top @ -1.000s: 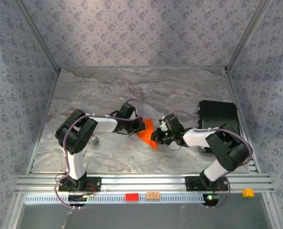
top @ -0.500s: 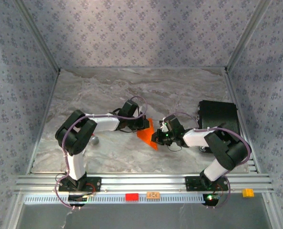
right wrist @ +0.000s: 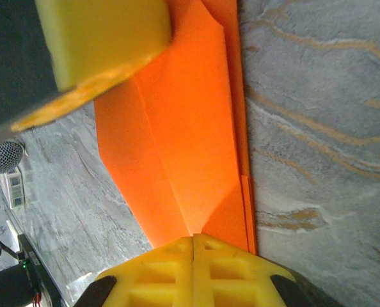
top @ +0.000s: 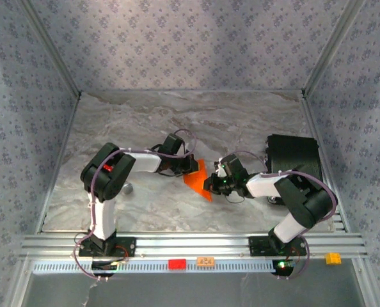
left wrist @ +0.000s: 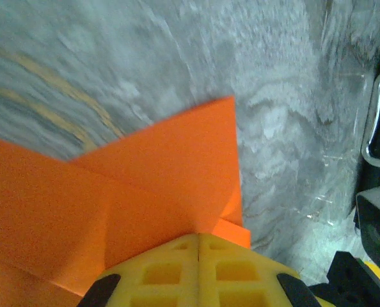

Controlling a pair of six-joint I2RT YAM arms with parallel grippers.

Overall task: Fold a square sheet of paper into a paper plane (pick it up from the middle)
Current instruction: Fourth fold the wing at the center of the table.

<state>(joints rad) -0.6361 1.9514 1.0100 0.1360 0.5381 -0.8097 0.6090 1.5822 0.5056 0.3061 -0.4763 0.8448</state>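
The left hand (left wrist: 198, 240) is clenching its yellow pads (left wrist: 164, 272) on the orange sheet (left wrist: 145, 173), gripping the folded layers at one edge. The right hand (right wrist: 194, 240) is clamping the opposite end, where a long crease is running away from it. Between them the sheet is sitting just right of centre in the overhead view, low on the marble worktop (top: 241, 121), already narrowed to a pointed wedge. Over the last second the left arm has been raising its elbow and nudging its hand rightward toward the other. I'd guess they're tightening a fold, with the plane only partly formed.
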